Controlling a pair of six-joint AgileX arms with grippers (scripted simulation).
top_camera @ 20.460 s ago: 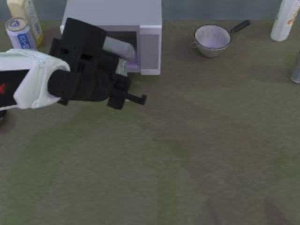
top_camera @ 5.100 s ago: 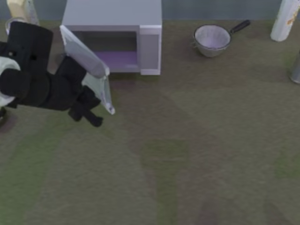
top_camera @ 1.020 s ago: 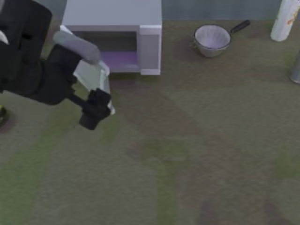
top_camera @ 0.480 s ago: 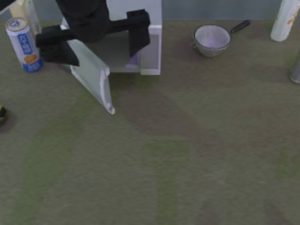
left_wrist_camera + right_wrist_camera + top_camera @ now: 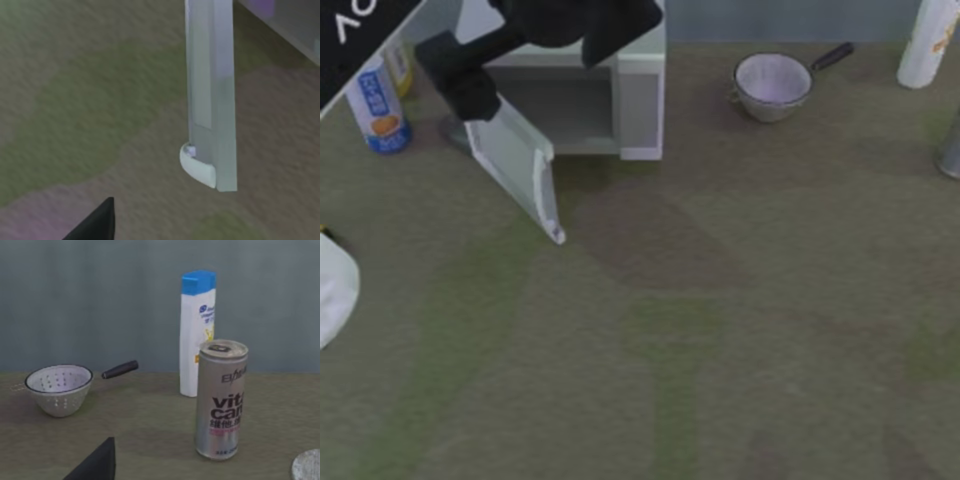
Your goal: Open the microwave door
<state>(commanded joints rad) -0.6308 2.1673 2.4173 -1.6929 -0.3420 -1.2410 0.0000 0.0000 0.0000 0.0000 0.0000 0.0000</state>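
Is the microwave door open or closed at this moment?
Open. The microwave door stands swung out from the microwave toward the table's left, its free edge far from the front, and the cavity shows. The left gripper is above it.

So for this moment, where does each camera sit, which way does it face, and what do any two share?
Top view: above the table, looking down; left arm over the microwave.
Left wrist view: faces the microwave door, also in the top view; dark tool tip.
Right wrist view: faces the strainer, also in the top view, and a can.
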